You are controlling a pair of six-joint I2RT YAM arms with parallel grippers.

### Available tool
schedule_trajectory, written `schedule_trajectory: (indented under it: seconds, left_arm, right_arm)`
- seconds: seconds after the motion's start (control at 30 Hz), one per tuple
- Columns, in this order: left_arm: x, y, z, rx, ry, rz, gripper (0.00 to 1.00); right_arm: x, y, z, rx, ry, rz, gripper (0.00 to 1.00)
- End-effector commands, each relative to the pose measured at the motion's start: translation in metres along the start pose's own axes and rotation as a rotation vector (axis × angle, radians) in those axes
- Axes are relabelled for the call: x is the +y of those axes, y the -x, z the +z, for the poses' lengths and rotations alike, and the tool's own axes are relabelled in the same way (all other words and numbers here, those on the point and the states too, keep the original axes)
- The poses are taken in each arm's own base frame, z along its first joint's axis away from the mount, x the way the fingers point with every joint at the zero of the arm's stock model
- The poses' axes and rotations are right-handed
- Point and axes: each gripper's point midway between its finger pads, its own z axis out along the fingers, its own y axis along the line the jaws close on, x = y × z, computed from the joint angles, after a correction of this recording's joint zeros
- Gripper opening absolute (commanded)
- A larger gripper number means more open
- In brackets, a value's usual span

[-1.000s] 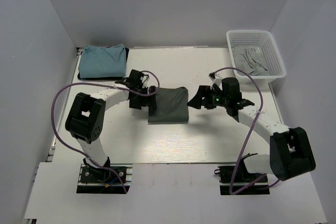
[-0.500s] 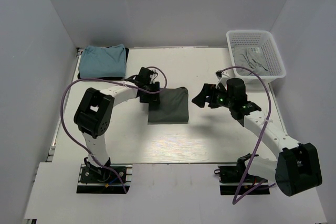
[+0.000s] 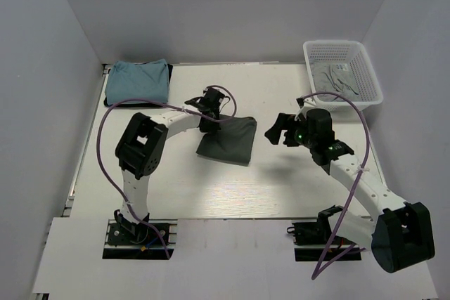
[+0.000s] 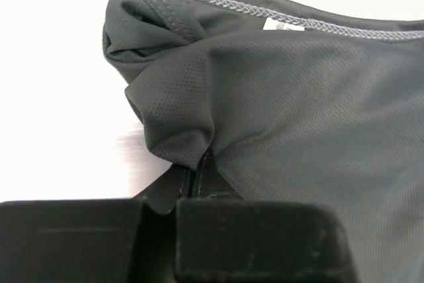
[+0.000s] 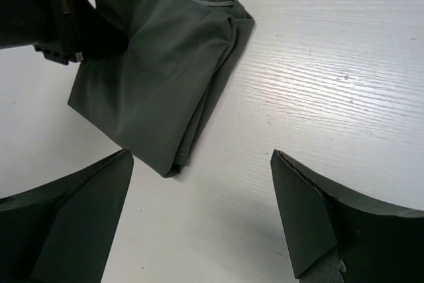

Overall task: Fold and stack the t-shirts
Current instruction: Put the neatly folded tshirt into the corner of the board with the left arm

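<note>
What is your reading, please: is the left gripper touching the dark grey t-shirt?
Touching. The left wrist view shows the left gripper shut on a fold of the dark grey t-shirt.

A robotics lab test cell. The white worktop (image 3: 281, 187) is boxed in by plain white walls (image 3: 232, 12) along its far, left and right edges. The left arm (image 3: 140, 149) and right arm (image 3: 358, 180) stand on base plates (image 3: 137, 238) bolted at the near edge, with purple cables (image 3: 99, 138) looping loose. The props are a white mesh basket (image 3: 343, 46) at the far right corner, a folded teal t-shirt (image 3: 137, 81) at the far left corner and a dark grey t-shirt (image 3: 228, 140) mid-worktop.
</note>
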Motion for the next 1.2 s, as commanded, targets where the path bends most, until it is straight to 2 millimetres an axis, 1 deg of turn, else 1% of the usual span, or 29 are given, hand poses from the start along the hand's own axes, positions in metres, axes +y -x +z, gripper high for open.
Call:
schedule_trajectory:
  seconds: [0.0,0.03,0.07,0.1,0.13,0.17,0.2,0.3,0.33,0.37,0.4,0.43,0.47,0.5,0.53,0.57,0.6,0.63,0.67,0.73,0.8,0.87,0.9,0.93,1.0,1.07,1.1,1.13,1.17]
  left_arm:
    - [0.066,-0.050,0.015,0.146,0.310,0.074,0.00]
    - [0.071,-0.038,0.008,0.118,0.329,0.073,0.00]
    - [0.075,-0.019,-0.006,0.059,0.363,0.069,0.00]
    - [0.079,-0.003,-0.015,0.024,0.373,0.083,0.00]
    - [0.081,0.015,-0.025,-0.033,0.398,0.085,0.00]
    - [0.080,0.027,-0.032,-0.076,0.395,0.090,0.00]
    - [0.078,0.047,-0.047,-0.133,0.385,0.121,0.00]
    - [0.077,0.074,-0.065,-0.224,0.390,0.161,0.00]
    - [0.080,0.077,-0.067,-0.229,0.405,0.198,0.00]
    - [0.085,0.086,-0.076,-0.257,0.441,0.206,0.00]
    - [0.092,0.091,-0.078,-0.271,0.469,0.207,0.00]
    - [0.097,0.095,-0.085,-0.281,0.495,0.230,0.00]
    - [0.098,0.100,-0.090,-0.302,0.509,0.235,0.00]
    - [0.101,0.108,-0.091,-0.327,0.518,0.232,0.00]
    - [0.105,0.115,-0.096,-0.342,0.523,0.241,0.00]
    - [0.106,0.115,-0.097,-0.338,0.525,0.254,0.00]
    - [0.108,0.124,-0.101,-0.369,0.524,0.244,0.00]
    - [0.114,0.127,-0.102,-0.375,0.543,0.243,0.00]
    - [0.115,0.132,-0.106,-0.380,0.554,0.260,0.00]
    - [0.126,0.148,-0.113,-0.420,0.576,0.233,0.00]
    - [0.128,0.160,-0.118,-0.445,0.585,0.254,0.00]
    - [0.136,0.178,-0.131,-0.487,0.592,0.250,0.00]
    - [0.141,0.181,-0.131,-0.492,0.592,0.248,0.00]
    - [0.138,0.185,-0.133,-0.500,0.584,0.255,0.00]
    - [0.147,0.196,-0.142,-0.525,0.589,0.237,0.00]
    - [0.144,0.202,-0.145,-0.544,0.574,0.243,0.00]
    - [0.148,0.208,-0.149,-0.548,0.577,0.256,0.00]
    - [0.146,0.214,-0.155,-0.565,0.577,0.256,0.00]
    - [0.151,0.218,-0.154,-0.562,0.588,0.258,0.00]
  right_arm:
    - [-0.012,0.012,-0.004,-0.063,-0.069,-0.017,0.90]
    - [-0.014,0.011,-0.004,-0.063,-0.074,-0.018,0.90]
    - [-0.015,0.011,-0.003,-0.064,-0.077,-0.018,0.90]
    - [-0.017,0.012,-0.003,-0.073,-0.095,-0.019,0.90]
    - [-0.019,0.011,-0.003,-0.071,-0.102,-0.017,0.90]
    - [-0.021,0.012,-0.002,-0.073,-0.108,-0.016,0.90]
    - [-0.023,0.013,-0.002,-0.078,-0.124,-0.015,0.90]
    - [-0.028,0.012,-0.001,-0.078,-0.144,-0.016,0.90]
    - [-0.029,0.011,-0.001,-0.073,-0.148,-0.013,0.90]
    - [-0.029,0.013,-0.001,-0.081,-0.152,-0.011,0.90]
    - [-0.029,0.014,-0.001,-0.086,-0.152,-0.012,0.90]
    - [-0.028,0.014,-0.002,-0.088,-0.148,-0.009,0.90]
    - [-0.028,0.015,-0.001,-0.093,-0.148,-0.011,0.90]
    - [-0.028,0.018,-0.001,-0.103,-0.147,-0.008,0.90]
    - [-0.027,0.017,-0.001,-0.099,-0.145,-0.004,0.90]
    - [-0.023,0.024,0.000,-0.129,-0.131,-0.009,0.90]
    - [-0.024,0.024,0.000,-0.131,-0.134,-0.007,0.90]
    - [-0.023,0.025,0.000,-0.133,-0.130,-0.006,0.90]
    - [-0.024,0.027,0.000,-0.139,-0.130,-0.009,0.90]
    - [-0.024,0.027,0.000,-0.140,-0.131,-0.006,0.90]
    - [-0.029,0.032,0.001,-0.157,-0.164,-0.005,0.90]
    - [-0.030,0.033,0.002,-0.162,-0.167,-0.011,0.90]
    - [-0.032,0.032,0.003,-0.157,-0.173,-0.009,0.90]
    - [-0.032,0.033,0.004,-0.160,-0.173,-0.011,0.90]
    - [-0.031,0.033,0.008,-0.151,-0.169,-0.017,0.90]
    - [-0.033,0.033,0.011,-0.139,-0.174,-0.016,0.90]
    - [-0.031,0.034,0.013,-0.137,-0.168,-0.018,0.90]
    - [-0.033,0.031,0.016,-0.123,-0.175,-0.017,0.90]
    - [-0.034,0.031,0.017,-0.120,-0.178,-0.015,0.90]
